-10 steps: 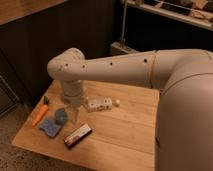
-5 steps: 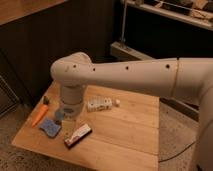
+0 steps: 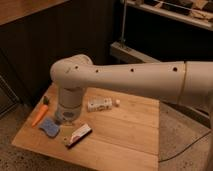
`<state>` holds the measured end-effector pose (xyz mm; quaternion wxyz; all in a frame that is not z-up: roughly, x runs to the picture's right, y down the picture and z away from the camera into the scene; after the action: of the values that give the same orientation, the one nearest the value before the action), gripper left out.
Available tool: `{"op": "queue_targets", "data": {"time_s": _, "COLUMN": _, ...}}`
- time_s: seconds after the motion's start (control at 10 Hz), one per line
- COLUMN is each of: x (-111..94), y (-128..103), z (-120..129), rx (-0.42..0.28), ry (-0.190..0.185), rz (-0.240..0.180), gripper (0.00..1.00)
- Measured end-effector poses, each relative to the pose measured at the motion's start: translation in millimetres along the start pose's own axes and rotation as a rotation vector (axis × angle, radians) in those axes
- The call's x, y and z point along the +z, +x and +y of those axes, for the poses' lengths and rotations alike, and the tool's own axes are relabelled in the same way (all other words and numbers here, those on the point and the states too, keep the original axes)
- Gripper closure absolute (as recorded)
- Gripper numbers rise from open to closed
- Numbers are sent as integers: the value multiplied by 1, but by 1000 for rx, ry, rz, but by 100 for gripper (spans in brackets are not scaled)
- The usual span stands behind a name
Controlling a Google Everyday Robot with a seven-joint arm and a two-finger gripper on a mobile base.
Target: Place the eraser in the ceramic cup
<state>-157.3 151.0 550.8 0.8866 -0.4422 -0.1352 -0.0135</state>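
Note:
The eraser (image 3: 77,135) lies flat on the wooden table (image 3: 130,145), a dark block with a pale stripe and a reddish edge, near the front left. The ceramic cup (image 3: 64,119), blue-grey and low, peeks out just behind the eraser, mostly covered by the arm. My white arm (image 3: 125,77) reaches in from the right and bends down over the cup. The gripper is hidden below that downward segment (image 3: 69,102), above the table's left part. It does not touch the eraser.
A flat blue sponge (image 3: 49,127) lies left of the eraser, with an orange carrot-like piece (image 3: 40,115) beyond it. A white labelled bottle (image 3: 100,104) lies on its side at mid-table. Dark wall panels and a shelf stand behind the table.
The arm's bend has swung a little right over the cup. The eraser, sponge and bottle have stayed where they were.

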Motion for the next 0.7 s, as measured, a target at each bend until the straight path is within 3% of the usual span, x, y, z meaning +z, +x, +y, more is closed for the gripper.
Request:
{"op": "queue_targets", "data": {"time_s": 0.1, "x": 11, "y": -8, "z": -10, "rx": -141, "ry": 46, "rz": 23, "gripper": 35}}
{"op": "queue_targets", "data": {"time_s": 0.4, "x": 43, "y": -27, "z": -12, "rx": -423, "ry": 77, "rz": 33, "gripper": 35}}
{"op": "queue_targets", "data": {"time_s": 0.6, "x": 60, "y": -21, "z": -7, "rx": -514, "ry": 79, "rz": 45, "gripper": 35}}
{"op": "queue_targets", "data": {"time_s": 0.7, "x": 66, "y": -13, "z": -6, "rx": -524, "ry": 79, "rz": 62, "gripper": 35}}
